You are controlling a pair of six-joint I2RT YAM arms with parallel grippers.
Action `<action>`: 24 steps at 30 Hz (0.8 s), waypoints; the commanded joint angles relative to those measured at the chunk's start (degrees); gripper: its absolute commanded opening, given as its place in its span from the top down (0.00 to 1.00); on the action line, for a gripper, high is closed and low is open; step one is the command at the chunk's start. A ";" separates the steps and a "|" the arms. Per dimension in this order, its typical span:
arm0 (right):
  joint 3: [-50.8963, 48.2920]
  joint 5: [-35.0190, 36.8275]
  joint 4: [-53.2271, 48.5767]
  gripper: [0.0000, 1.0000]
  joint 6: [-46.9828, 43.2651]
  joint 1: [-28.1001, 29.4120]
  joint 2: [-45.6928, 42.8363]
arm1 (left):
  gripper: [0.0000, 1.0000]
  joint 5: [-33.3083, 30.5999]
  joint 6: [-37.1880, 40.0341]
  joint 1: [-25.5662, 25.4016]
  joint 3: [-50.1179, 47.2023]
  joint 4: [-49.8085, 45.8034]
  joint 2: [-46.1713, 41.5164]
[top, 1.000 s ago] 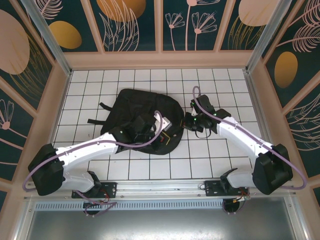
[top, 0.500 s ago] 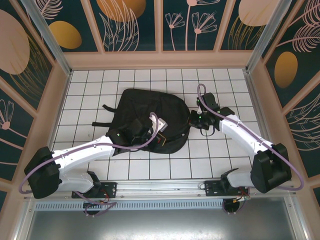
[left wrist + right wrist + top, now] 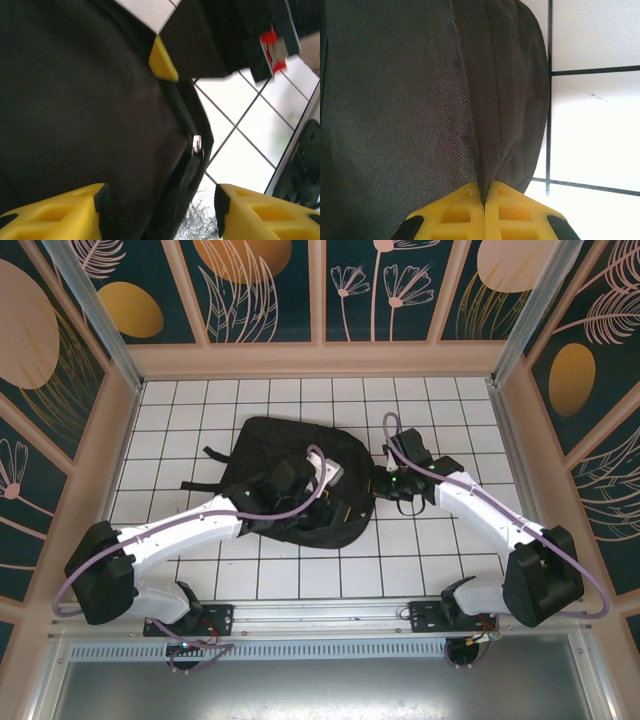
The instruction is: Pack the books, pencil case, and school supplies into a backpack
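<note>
Two pincers sit at your backpack (image 3: 265,450), lying mid-desk (image 3: 450,410). Your left pincer (image 3: 160,205) stands apart over its dark fabric and zip edge; your right pincer (image 3: 484,192) is pressed together, pinching a fold at its right side.

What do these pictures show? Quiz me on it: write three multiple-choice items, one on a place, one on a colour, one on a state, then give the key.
1. Where does the right claw pinch the backpack?
A) at its right edge
B) at a left strap
C) at its far-left corner

2. What colour are the fingers of the left claw?
A) green
B) yellow
C) red

3. How do the left claw's jaws stand?
A) shut on a book
B) shut on a strap
C) open, apart over the backpack

Key: 1 A, the top view puts it at the backpack's right rim. 2 B, the left wrist view shows them yellow. 3 C, a wide gap separates them.
</note>
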 commanded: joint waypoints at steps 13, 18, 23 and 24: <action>-0.70 -5.67 6.21 1.00 -3.97 0.63 -2.48 | 0.39 14.51 -2.78 0.09 1.05 0.90 9.10; 0.05 -5.27 6.22 1.00 -3.75 0.54 -1.66 | 0.40 15.14 -1.58 -1.08 0.81 -0.17 10.64; 1.16 -5.50 5.91 1.00 -3.49 0.46 -0.71 | 0.55 14.29 -0.06 -2.29 1.68 -1.94 13.43; 1.32 -5.54 5.91 1.00 -3.36 0.45 -0.58 | 0.60 14.18 0.08 -2.24 1.74 -2.03 13.64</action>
